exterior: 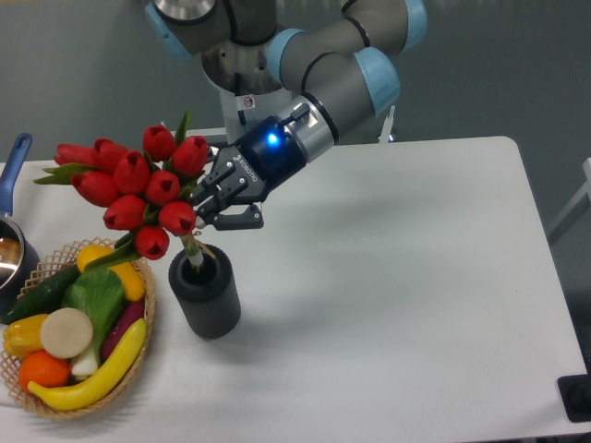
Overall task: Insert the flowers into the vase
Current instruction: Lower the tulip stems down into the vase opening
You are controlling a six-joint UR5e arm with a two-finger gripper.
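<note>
Fingers (205, 205) clamped on flowers (138, 189), stems in vase (205, 290) mouth; vegetable basket (140, 346) just beside, pot (13, 242) beyond.

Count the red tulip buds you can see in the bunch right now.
10 buds on the flowers: three along the left and top-left, two at the top right near the gripper, two in the middle, three lowest above the vase. More may be hidden behind.

The arm reaches down-left, end effector (208, 205) clamped (blue light lit).
</note>
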